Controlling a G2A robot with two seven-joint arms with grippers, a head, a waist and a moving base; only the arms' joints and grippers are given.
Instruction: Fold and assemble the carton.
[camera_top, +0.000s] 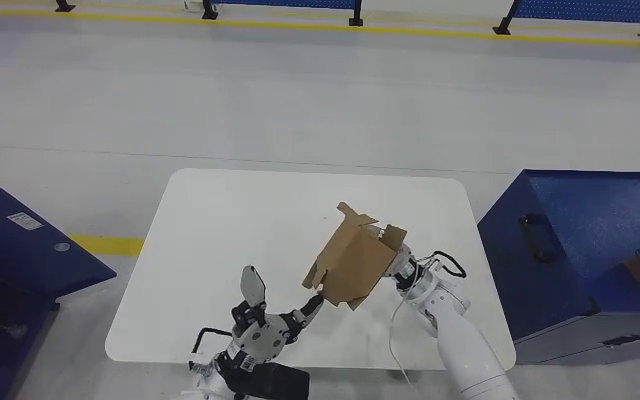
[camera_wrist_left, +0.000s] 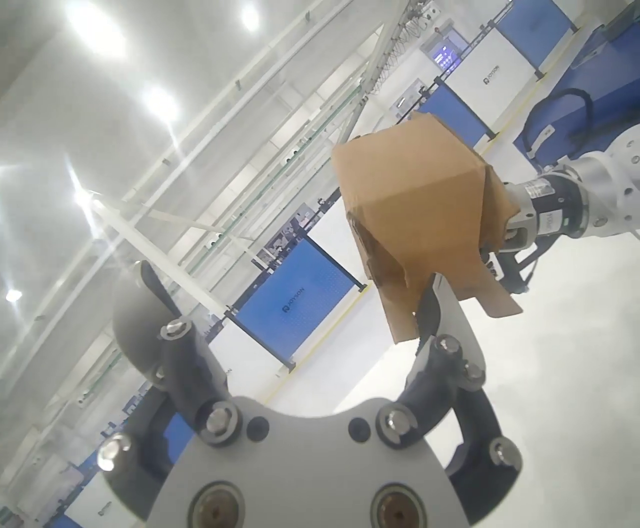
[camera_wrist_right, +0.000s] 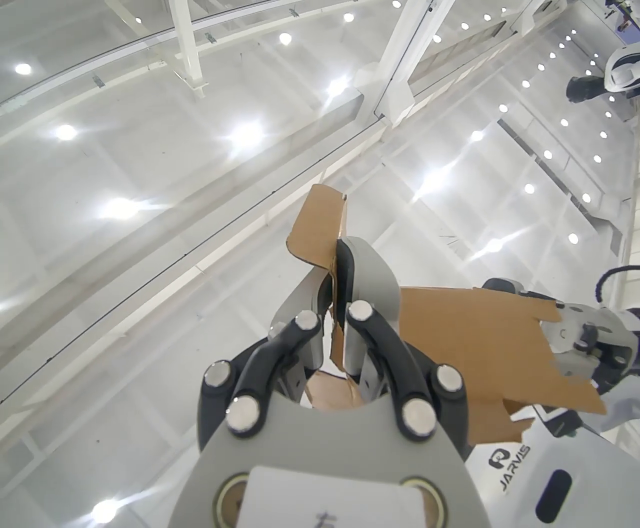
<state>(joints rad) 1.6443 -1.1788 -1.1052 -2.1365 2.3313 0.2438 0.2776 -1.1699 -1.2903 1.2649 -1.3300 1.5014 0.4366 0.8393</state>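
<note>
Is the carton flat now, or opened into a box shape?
Opened into a box shape, not closed: the carton shows faces meeting at a corner, and its end flaps stick out loose.

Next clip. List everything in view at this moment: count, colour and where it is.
carton: one, brown, partly folded, held up over the table's near right part.
table: one, white, rounded corners, in the middle of the floor.
large bin: one, blue, on the floor by the table's right end.
low container: one, blue, on the floor by the table's left end.
floor lines: two, yellow, one left of the table, one far across the floor.
barriers: several, blue, along the far floor line.
left gripper: one, grey and black, open, one finger at the carton's lower corner.
right gripper: one, grey and black, shut on a carton flap.
</note>
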